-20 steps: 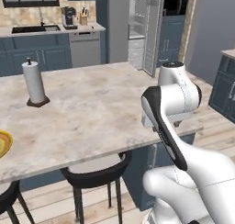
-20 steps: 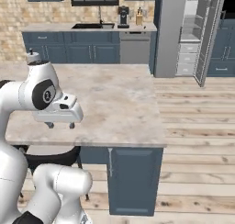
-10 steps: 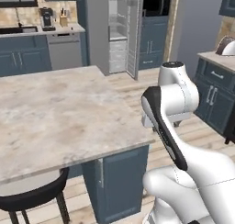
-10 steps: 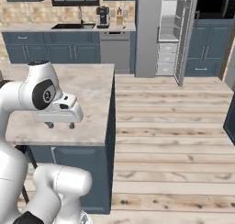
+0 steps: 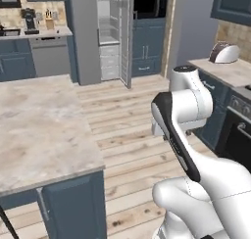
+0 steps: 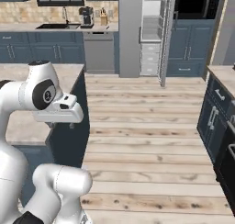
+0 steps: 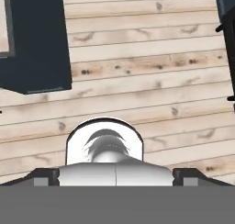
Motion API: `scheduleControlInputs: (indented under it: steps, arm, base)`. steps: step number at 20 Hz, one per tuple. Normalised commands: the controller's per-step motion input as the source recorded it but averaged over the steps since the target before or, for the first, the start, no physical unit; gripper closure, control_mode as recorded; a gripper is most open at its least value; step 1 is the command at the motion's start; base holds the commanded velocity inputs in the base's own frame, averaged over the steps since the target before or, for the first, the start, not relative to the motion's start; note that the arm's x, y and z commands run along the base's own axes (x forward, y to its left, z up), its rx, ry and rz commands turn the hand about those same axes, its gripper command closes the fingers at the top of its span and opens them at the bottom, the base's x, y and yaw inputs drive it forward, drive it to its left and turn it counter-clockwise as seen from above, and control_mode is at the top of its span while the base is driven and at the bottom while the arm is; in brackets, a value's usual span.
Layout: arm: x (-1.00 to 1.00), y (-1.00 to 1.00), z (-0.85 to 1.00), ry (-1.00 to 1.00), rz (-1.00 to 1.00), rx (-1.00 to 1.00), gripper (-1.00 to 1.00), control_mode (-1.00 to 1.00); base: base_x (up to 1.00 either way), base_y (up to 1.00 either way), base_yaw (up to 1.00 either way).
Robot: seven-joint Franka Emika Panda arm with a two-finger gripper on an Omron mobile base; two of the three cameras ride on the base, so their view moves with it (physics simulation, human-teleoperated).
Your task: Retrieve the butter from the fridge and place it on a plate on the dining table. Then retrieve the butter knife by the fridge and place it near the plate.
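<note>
The grey fridge (image 5: 86, 37) stands at the back with one door swung open, showing white shelves and drawers (image 6: 150, 35). The dining table's beige marbled top (image 5: 39, 130) lies at the left on its dark blue base (image 7: 36, 39). My gripper (image 6: 62, 125) hangs beside the table's corner and points down at the wooden floor. In the hand view its fingertips (image 7: 46, 177) stand wide apart, so the gripper (image 7: 117, 178) is open with nothing between them. The butter, the plate and the butter knife are out of view.
A side counter with a toaster (image 5: 224, 53) and a dark oven (image 5: 240, 135) runs along the right. The back counter carries a coffee machine (image 6: 86, 16) and a knife block (image 5: 49, 22). Wooden floor (image 6: 147, 126) stretches from the table to the fridge.
The base has turned right, so the whole picture shifted: the table slid left and the fridge came toward the middle. The arm's pose and the open gripper are unchanged.
</note>
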Motion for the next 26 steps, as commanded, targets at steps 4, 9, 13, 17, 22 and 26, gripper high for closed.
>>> scheduleControlInputs:
  steps: [4, 9, 13, 17, 22, 26]
  arm:
    - [0.00, 0.00, 0.00, 0.00, 0.00, 0.00, -1.00, 1.00]
    - [0.00, 0.00, 0.00, 0.00, 0.00, 0.00, -1.00, 1.00]
    - [0.00, 0.00, 0.00, 0.00, 0.00, 0.00, -1.00, 1.00]
    - [0.00, 0.00, 0.00, 0.00, 0.00, 0.00, -1.00, 1.00]
    - [0.00, 0.00, 0.00, 0.00, 0.00, 0.00, -1.00, 1.00]
    - [0.00, 0.00, 0.00, 0.00, 0.00, 0.00, -1.00, 1.00]
  base:
    - [0.54, -1.00, 0.07]
    - [0.80, -0.80, 0.01]
    - [0.87, 0.00, -0.02]
    - [1.00, 0.16, 0.00]
    - [1.00, 0.07, 0.02]
    - [1.00, 0.06, 0.03]
